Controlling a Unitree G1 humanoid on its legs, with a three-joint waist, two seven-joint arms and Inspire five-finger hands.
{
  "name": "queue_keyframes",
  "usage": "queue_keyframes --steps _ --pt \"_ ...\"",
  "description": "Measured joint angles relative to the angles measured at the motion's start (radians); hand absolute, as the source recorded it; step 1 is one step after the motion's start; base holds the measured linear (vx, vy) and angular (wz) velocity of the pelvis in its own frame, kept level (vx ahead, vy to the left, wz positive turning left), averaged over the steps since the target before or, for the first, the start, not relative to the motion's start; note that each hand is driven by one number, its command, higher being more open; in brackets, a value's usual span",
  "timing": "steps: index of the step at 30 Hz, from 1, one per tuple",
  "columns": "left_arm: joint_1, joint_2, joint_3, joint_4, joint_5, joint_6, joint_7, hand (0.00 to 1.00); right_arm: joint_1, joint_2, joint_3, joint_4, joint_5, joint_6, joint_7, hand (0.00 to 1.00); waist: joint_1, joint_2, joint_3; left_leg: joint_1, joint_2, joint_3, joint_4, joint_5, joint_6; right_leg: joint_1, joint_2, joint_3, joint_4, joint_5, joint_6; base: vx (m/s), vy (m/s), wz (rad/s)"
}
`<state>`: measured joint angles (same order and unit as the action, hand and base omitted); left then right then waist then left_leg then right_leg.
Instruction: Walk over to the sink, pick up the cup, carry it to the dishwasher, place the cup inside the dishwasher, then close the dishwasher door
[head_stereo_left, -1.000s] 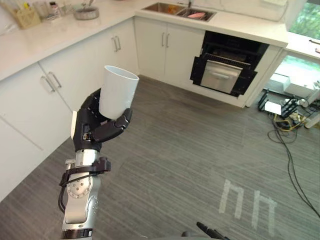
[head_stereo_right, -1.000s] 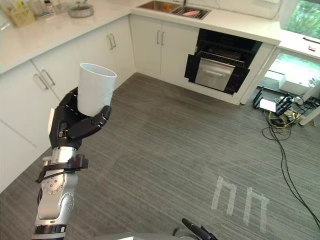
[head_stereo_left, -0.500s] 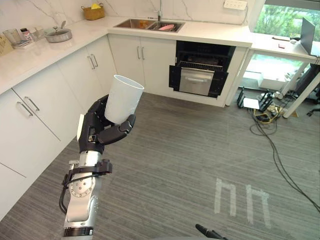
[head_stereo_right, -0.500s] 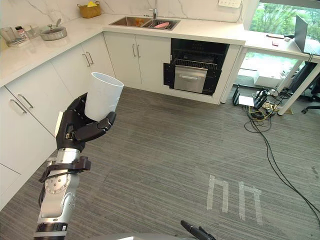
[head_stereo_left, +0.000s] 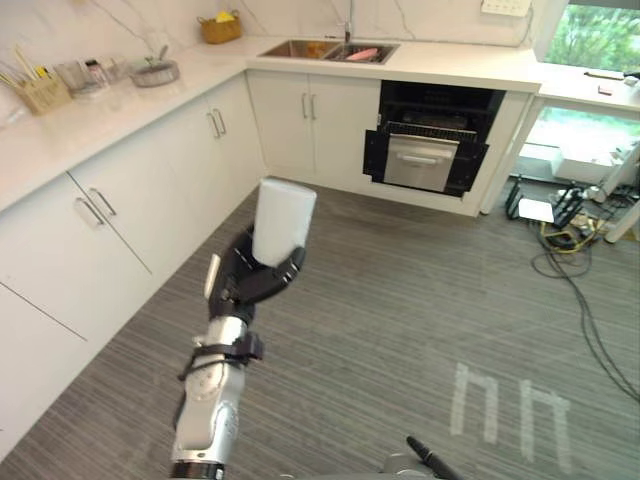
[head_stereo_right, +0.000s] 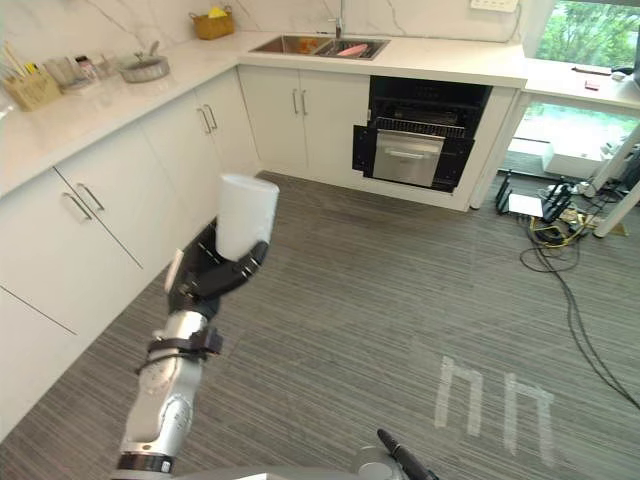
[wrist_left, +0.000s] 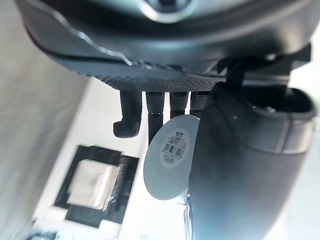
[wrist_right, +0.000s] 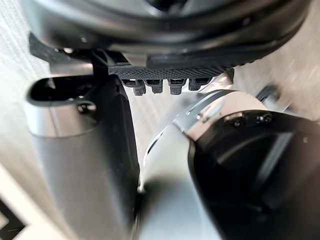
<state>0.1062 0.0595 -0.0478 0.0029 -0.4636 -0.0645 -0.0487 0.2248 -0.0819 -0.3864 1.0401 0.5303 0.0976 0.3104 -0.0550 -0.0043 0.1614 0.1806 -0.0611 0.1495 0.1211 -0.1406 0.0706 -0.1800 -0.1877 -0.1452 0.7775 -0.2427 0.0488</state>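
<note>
Out on the kitchen floor (head_stereo_left: 400, 330), my left hand (head_stereo_left: 243, 287) held the white cup (head_stereo_left: 283, 220) tight. I was carrying it. Next I needed to reach the open dishwasher (head_stereo_left: 425, 165) and set it inside.

Barcode label (wrist_left: 173, 147) on cup (wrist_left: 165, 176) base, print unreadable.

L arm (head_stereo_left: 206, 418) silver-grey, blk clamp at wrist; left hand (head_stereo_left: 240, 289) dark, white patch on side.

White cabinets (head_stereo_left: 150, 200) stand on a grey plank floor (head_stereo_left: 400, 300) marked with white tape lines (head_stereo_left: 505, 412); the surface (head_stereo_left: 100, 125) above carries a basket (head_stereo_left: 221, 28), a metal pan (head_stereo_left: 156, 71) — and a utensil holder (head_stereo_left: 42, 93).
</note>
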Motion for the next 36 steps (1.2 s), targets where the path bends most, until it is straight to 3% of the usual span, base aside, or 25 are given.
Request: queue_keyframes --steps 3,5,6,8,10,11,12,14,15,18,20,22,24,25,26,27,28,29,30,31,32,33,34,35,36 --pt "-0.013 0.024 0.000 0.008 -0.019 0.031 0.000 0.00 -0.011 0.021 0.005 -0.013 -0.004 -0.031 0.008 1.00 -0.009 -0.003 0.014 0.007 0.017 -0.027 0.015 -0.022 -0.004 -0.077 0.061 -0.009 -0.239 0.042 0.025 0.11 0.011 0.32" --pt "-0.045 0.046 -0.002 0.007 -0.020 0.056 0.005 0.00 -0.008 0.025 0.000 -0.012 -0.005 -0.043 -0.005 1.00 -0.013 -0.017 0.014 0.012 0.015 -0.053 0.020 -0.051 -0.017 -0.098 0.064 0.004 -0.485 0.160 0.040 0.26 -0.076 0.38" --pt "-0.050 0.048 -0.003 0.007 -0.024 0.063 0.006 0.00 -0.003 0.025 -0.001 -0.012 -0.005 -0.043 -0.010 1.00 -0.016 -0.017 0.013 0.017 0.015 -0.062 0.025 -0.063 -0.021 -0.097 0.061 0.006 -0.511 0.177 0.036 0.38 -0.147 0.40" --pt "-0.058 0.041 -0.018 0.007 -0.029 0.072 0.006 0.00 0.021 0.023 -0.026 -0.011 -0.013 -0.038 -0.039 1.00 -0.018 -0.009 0.002 0.046 0.036 -0.097 0.052 -0.131 -0.043 -0.093 0.068 0.004 -0.495 0.269 -0.011 0.44 -0.179 0.39" --pt "-0.054 0.040 -0.051 0.006 -0.028 0.072 0.005 0.00 0.038 0.029 -0.049 -0.012 -0.034 -0.036 -0.063 1.00 -0.025 0.014 -0.022 0.086 0.080 -0.124 0.031 -0.172 -0.046 -0.086 0.093 -0.027 -0.427 0.288 -0.030 0.47 -0.190 0.42" --pt "-0.045 0.036 -0.062 0.006 -0.029 0.072 0.005 0.00 0.045 0.027 -0.053 -0.014 -0.051 -0.034 -0.072 1.00 -0.028 0.027 -0.036 0.108 0.101 -0.127 0.006 -0.179 -0.036 -0.082 0.109 -0.046 -0.410 0.269 -0.055 0.70 -0.248 0.52" --pt "-0.041 0.027 -0.090 0.008 -0.027 0.073 0.005 0.00 0.037 0.026 -0.073 -0.007 -0.103 -0.034 -0.092 1.00 -0.033 0.036 -0.053 0.016 0.141 -0.094 0.287 -0.182 -0.078 -0.054 0.134 -0.080 -0.388 0.191 -0.078 0.58 -0.214 0.38" --pt "-0.036 0.012 -0.104 0.008 -0.027 0.075 0.004 0.00 0.041 0.021 -0.077 -0.012 -0.134 -0.038 -0.103 1.00 -0.033 0.037 -0.051 -0.070 0.182 -0.081 0.516 -0.106 -0.156 0.002 0.148 -0.096 -0.405 0.168 -0.080 0.57 -0.224 0.24" --pt "-0.038 -0.006 -0.105 0.007 -0.027 0.075 -0.002 0.00 0.050 0.015 -0.069 -0.008 -0.140 -0.055 -0.124 1.00 -0.027 0.045 -0.035 -0.155 0.256 -0.046 0.769 0.017 -0.134 0.100 0.185 -0.104 -0.447 0.134 -0.118 0.58 -0.198 0.05" --pt "-0.038 0.000 -0.074 0.006 -0.026 0.070 -0.020 0.00 0.045 0.007 -0.027 -0.010 -0.118 -0.136 -0.143 1.00 -0.003 0.044 -0.020 -0.301 0.337 0.049 1.017 -0.031 -0.079 0.258 0.221 -0.064 -0.504 0.073 -0.134 0.59 -0.140 -0.34" --pt "-0.037 -0.002 -0.044 0.000 -0.025 0.064 -0.021 0.00 0.028 0.002 0.008 -0.039 -0.090 -0.180 -0.149 1.00 0.011 0.043 -0.014 -0.370 0.334 0.070 0.946 -0.067 -0.082 0.308 0.222 -0.028 -0.522 0.066 -0.123 0.45 -0.067 -0.58" --pt "-0.017 -0.018 0.008 -0.029 -0.019 0.049 -0.021 0.00 -0.006 -0.002 0.091 -0.161 -0.060 -0.227 -0.171 1.00 0.019 0.036 -0.002 -0.421 0.284 0.068 0.627 -0.087 -0.116 0.362 0.210 0.037 -0.541 0.052 -0.121 0.48 0.029 -1.01" --pt "0.035 -0.031 0.025 -0.096 0.015 0.038 -0.016 0.00 -0.031 -0.005 0.168 -0.296 -0.050 -0.280 -0.190 1.00 0.024 0.036 0.005 -0.413 0.227 0.013 0.220 -0.010 -0.171 0.401 0.197 0.102 -0.552 0.050 -0.121 0.46 0.147 -1.10" --pt "0.067 -0.035 0.016 -0.154 0.044 0.032 -0.015 0.00 -0.047 -0.006 0.200 -0.365 -0.051 -0.322 -0.197 1.00 0.037 0.043 0.010 -0.423 0.228 -0.021 0.091 0.031 -0.206 0.426 0.196 0.139 -0.553 0.024 -0.112 0.52 0.319 -1.21" --pt "0.075 -0.036 0.008 -0.182 0.059 0.009 -0.017 0.00 -0.067 -0.007 0.218 -0.408 -0.052 -0.356 -0.199 1.00 0.055 0.042 0.014 -0.439 0.236 -0.029 0.084 0.036 -0.214 0.466 0.186 0.162 -0.546 -0.041 -0.078 0.52 0.359 -1.18" --pt "0.072 -0.035 0.006 -0.186 0.059 -0.006 -0.020 0.00 -0.075 -0.007 0.220 -0.428 -0.052 -0.370 -0.200 1.00 0.062 0.043 0.015 -0.445 0.239 -0.031 0.111 0.070 -0.202 0.488 0.176 0.171 -0.540 -0.081 -0.050 0.53 0.423 -0.87" --pt "0.074 -0.022 0.006 -0.185 0.062 -0.018 -0.022 0.00 -0.087 0.003 0.225 -0.446 -0.052 -0.387 -0.210 1.00 0.064 0.021 0.004 -0.442 0.208 -0.025 0.202 0.144 -0.180 0.522 0.132 0.184 -0.503 -0.156 -0.071 0.47 0.376 -0.45" --pt "0.076 -0.021 0.009 -0.185 0.062 -0.021 -0.022 0.00 -0.082 0.003 0.223 -0.475 -0.052 -0.387 -0.224 1.00 0.062 -0.030 -0.023 -0.447 0.150 0.001 0.255 0.144 -0.174 0.536 0.063 0.180 -0.480 -0.195 -0.087 0.49 0.353 -0.24" --pt "0.074 -0.022 0.013 -0.185 0.062 -0.024 -0.022 0.00 -0.082 0.000 0.220 -0.493 -0.052 -0.387 -0.229 1.00 0.055 -0.045 -0.031 -0.450 0.132 0.009 0.270 0.140 -0.167 0.530 0.039 0.173 -0.443 -0.199 -0.096 0.54 0.317 -0.20" --pt "0.071 -0.032 0.026 -0.189 0.062 -0.030 -0.020 0.00 -0.088 -0.003 0.212 -0.540 -0.052 -0.375 -0.241 1.00 0.063 -0.052 -0.030 -0.448 0.097 0.038 0.302 0.132 -0.096 0.445 -0.026 0.145 -0.261 -0.183 -0.070 0.56 0.320 -0.25" --pt "0.066 -0.025 0.031 -0.191 0.075 -0.032 -0.019 0.00 -0.089 0.009 0.199 -0.583 -0.052 -0.356 -0.249 1.00 0.062 -0.071 -0.020 -0.431 0.057 0.071 0.344 0.086 -0.044 0.373 -0.097 0.115 -0.068 -0.132 -0.031 0.55 0.327 -0.23" --pt "0.064 -0.021 0.033 -0.191 0.086 -0.032 -0.018 0.00 -0.089 0.015 0.198 -0.593 -0.051 -0.347 -0.253 1.00 0.057 -0.080 -0.014 -0.417 0.035 0.080 0.365 0.056 -0.031 0.342 -0.134 0.101 0.026 -0.081 -0.019 0.52 0.332 -0.05" --pt "0.064 -0.018 0.030 -0.191 0.117 -0.028 -0.017 0.00 -0.083 0.023 0.198 -0.595 -0.060 -0.328 -0.262 1.00 0.052 -0.087 -0.010 -0.373 0.001 0.083 0.382 -0.003 -0.002 0.297 -0.196 0.072 0.160 0.082 -0.035 0.42 0.246 0.09" --pt "0.065 -0.019 0.019 -0.191 0.132 -0.025 -0.015 0.00 -0.075 0.026 0.200 -0.593 -0.067 -0.319 -0.266 1.00 0.050 -0.083 -0.010 -0.340 -0.007 0.080 0.375 -0.024 0.008 0.283 -0.210 0.069 0.196 0.189 -0.038 0.63 0.308 0.07" --pt "0.063 -0.023 0.006 -0.200 0.152 -0.025 -0.006 0.00 -0.065 0.038 0.210 -0.592 -0.092 -0.312 -0.267 1.00 0.046 -0.066 0.000 -0.277 -0.009 0.067 0.352 -0.055 0.023 0.242 -0.210 0.064 0.287 0.193 -0.036 0.52 0.220 0.06"
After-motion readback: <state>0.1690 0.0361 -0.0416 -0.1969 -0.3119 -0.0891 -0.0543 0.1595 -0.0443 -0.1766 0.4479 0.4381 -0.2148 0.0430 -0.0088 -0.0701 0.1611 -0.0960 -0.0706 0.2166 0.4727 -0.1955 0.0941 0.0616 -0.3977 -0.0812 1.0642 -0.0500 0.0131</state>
